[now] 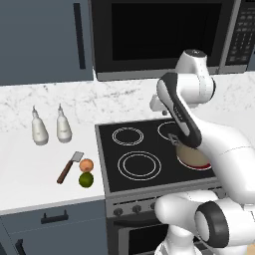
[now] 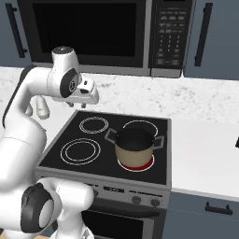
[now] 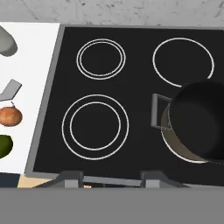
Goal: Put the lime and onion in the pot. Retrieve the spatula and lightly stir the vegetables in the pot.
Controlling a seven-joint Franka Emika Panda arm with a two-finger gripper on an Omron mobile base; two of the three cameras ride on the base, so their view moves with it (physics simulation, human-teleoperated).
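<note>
Flanking the spatula (image 1: 69,167), two white bottles (image 1: 50,126) behind, onion (image 1: 86,165) beside.

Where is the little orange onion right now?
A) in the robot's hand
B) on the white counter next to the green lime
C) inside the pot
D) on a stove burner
B: the onion sits on the white counter left of the stove, just behind the lime, while the pot on the stove looks empty.

The arm hides most of the pot (image 1: 193,157) — the lime (image 3: 4,145) is edge-cut.
</note>
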